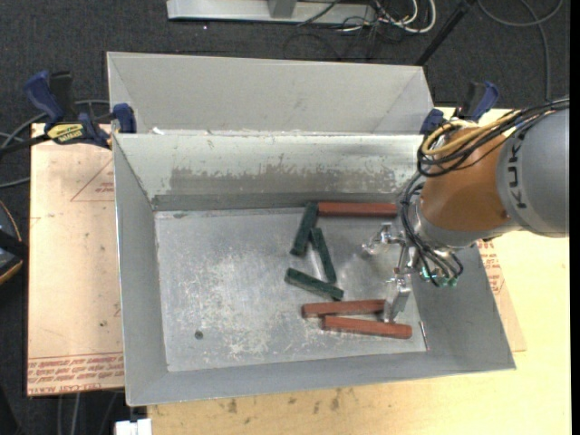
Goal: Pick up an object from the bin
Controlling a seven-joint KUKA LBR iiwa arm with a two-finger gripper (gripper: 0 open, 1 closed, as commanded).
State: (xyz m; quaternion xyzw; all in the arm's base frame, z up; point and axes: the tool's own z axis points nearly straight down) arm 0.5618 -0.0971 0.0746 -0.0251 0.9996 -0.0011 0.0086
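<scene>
Grey metal bin (136, 270), floor scuffed. The arm (471, 198), with its orange cover, reaches in from the right and sits over the bin's right side.

I count six sticks loose in the bin. One red-brown stick (356, 208) lies along the foot of the back wall. Three dark green sticks (314, 283) sit mid-floor: two lean together in a narrow V, and the third lies slantwise just below them. Near the front right, two more red-brown ones lie almost parallel, close together: the upper stick (343, 310) and the lower stick (367, 328).

The fingers (397, 299) point down at the upper stick's right end. I cannot tell how far apart they stand, nor whether they grip anything.
</scene>
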